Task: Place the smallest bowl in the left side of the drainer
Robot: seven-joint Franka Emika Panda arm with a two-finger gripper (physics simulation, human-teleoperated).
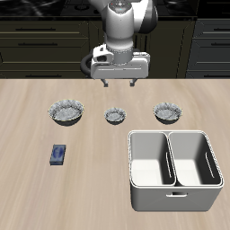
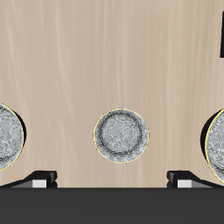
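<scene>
Three speckled grey bowls stand in a row across the table's middle. The smallest bowl (image 1: 115, 115) is the middle one, between the widest bowl (image 1: 66, 111) and the mid-sized bowl (image 1: 166, 111). It shows in the wrist view (image 2: 121, 135) seen from above, between parts of the other two bowls. The drainer (image 1: 173, 192) is a white two-compartment tub near the table's front edge, both compartments empty. My gripper (image 1: 119, 83) hangs open and empty above the table, behind the smallest bowl and well above it.
A small blue box (image 1: 59, 154) lies on the table in front of the widest bowl. Dark cabinets stand behind the table's back edge.
</scene>
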